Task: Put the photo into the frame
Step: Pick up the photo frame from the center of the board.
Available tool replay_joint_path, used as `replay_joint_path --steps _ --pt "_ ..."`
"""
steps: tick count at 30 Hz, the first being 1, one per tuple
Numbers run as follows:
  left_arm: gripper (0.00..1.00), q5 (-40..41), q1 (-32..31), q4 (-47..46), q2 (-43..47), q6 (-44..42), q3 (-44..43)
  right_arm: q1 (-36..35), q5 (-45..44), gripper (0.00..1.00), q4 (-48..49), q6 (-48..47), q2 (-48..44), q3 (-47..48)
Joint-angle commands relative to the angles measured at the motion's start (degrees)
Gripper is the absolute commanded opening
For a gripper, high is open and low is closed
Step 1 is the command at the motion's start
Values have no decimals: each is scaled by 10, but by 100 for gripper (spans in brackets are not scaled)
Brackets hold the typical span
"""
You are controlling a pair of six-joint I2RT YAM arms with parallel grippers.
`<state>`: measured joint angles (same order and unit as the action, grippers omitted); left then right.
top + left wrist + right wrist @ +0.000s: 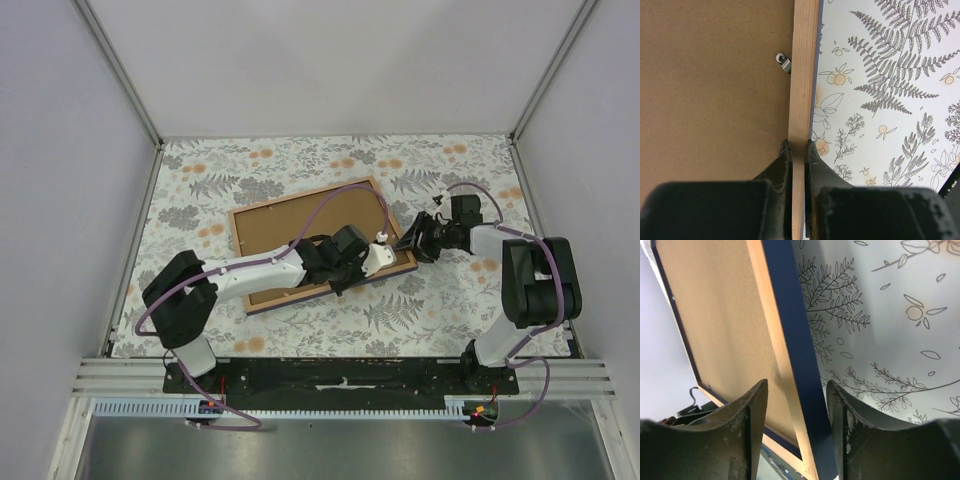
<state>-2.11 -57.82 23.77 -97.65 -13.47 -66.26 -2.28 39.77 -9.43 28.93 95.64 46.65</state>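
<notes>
**A:** Where is the frame (300, 196), and which way does it lie?

**B:** It lies near the middle of the desk (440, 300), with the brown backing board (270, 235) inside it. The light wood face looks up. Dark blue shows on its outer side in the right wrist view. The long axis goes from left to right, turned a little, so the right end is farther from the near edge of the desk than the left end.

**A:** And the claws?

**B:** The left claw (797, 150) is closed on the near long rim, close to its middle. One finger is on the board side and the other on the desk side. A small metal clip (783, 63) sits on the board just beside that rim, ahead of the fingers. The right claw (797, 387) is at the right short end, near the left claw. Its fingers stand apart with the rim between them and a gap shows on each side, so it grips nothing.

**A:** Does that end lie flat?

**B:** I cannot tell.

**A:** How much room is around the edges?

**B:** Patterned cloth shows on all four sides. The strip is broad toward the far wall (340, 70) and the left wall (60, 200), and narrower at the near edge. On the right, the right arm (535, 280) takes the space. The left arm (260, 270) lies across the board from the near left
</notes>
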Motion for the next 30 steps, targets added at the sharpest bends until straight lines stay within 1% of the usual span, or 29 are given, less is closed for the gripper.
replay_joint_path --steps 1,5,6,7,8,10,11,13,15,18,21,23,26,30 --pt "2 3 2 -50 57 5 -7 12 64 51 37 30 0 -9" --pt "2 12 2 -51 69 6 -9 19 73 27 37 47 -16 -13" --pt "7 18 2 -51 75 7 -9 19 73 22 36 52 -22 -14" --pt "18 19 2 -50 78 7 -9 18 73 16 35 58 -28 -15" --pt "32 38 2 -50 84 8 -9 19 76 12 35 63 -35 -16" --pt "46 51 -1 -50 98 8 -10 19 77 4 28 72 -48 -16" --pt "57 61 -3 -52 106 8 -11 18 74 1 22 76 -55 -16" --pt "71 86 -11 -52 124 6 -11 18 73 0 12 92 -68 -16" --pt "78 118 -24 -53 139 6 -10 18 69 0 3 109 -77 -17" --pt "84 200 -62 -59 155 1 8 18 65 0 -9 139 -95 -19" --pt "87 308 -101 -103 170 -18 55 19 65 0 -17 164 -112 -18" --pt "88 355 -120 -140 184 -33 92 19 55 0 -39 171 -123 -10" --pt "88 387 -135 -180 207 -53 134 20 40 0 -79 168 -139 10" --pt "88 398 -142 -234 238 -98 181 19 19 0 -136 156 -147 41"
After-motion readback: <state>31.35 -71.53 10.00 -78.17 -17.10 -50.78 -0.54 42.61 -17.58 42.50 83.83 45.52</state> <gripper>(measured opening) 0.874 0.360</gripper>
